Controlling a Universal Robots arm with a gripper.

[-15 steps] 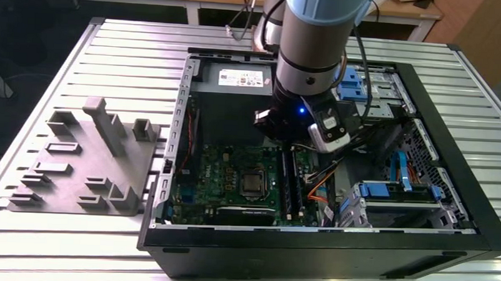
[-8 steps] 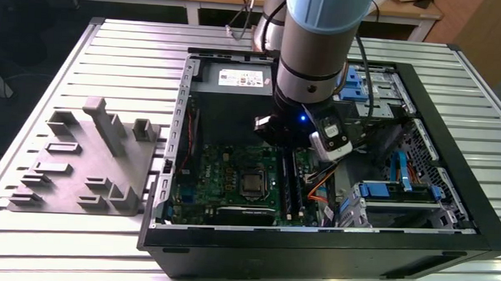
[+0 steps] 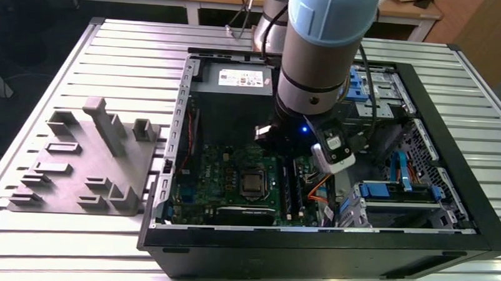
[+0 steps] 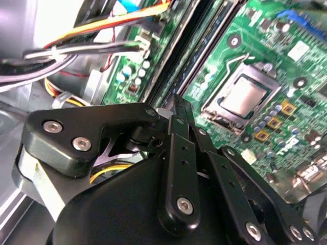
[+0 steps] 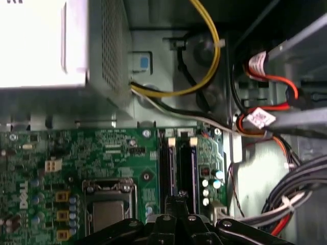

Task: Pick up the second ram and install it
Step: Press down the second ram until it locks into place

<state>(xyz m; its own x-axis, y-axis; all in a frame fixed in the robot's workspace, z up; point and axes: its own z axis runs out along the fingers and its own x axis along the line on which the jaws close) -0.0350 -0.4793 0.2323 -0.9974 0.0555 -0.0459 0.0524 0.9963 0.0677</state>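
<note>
Hovering over the slots, the gripper (image 4: 176, 109) was shut, not holding the second ram (image 5: 168, 176): light, rigid, fragile; best held by its edges.

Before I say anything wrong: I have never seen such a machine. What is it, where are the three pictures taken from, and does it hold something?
It is one robot arm reaching into an open computer case on a slatted metal table. The exterior view looks down from outside. Both wrist views come from cameras on the arm, looking along its tool at the green motherboard. The tool sits right above the long black memory slots. It grips no ram stick. At the exterior view's left lies a grey tray with upright blocks.
</note>
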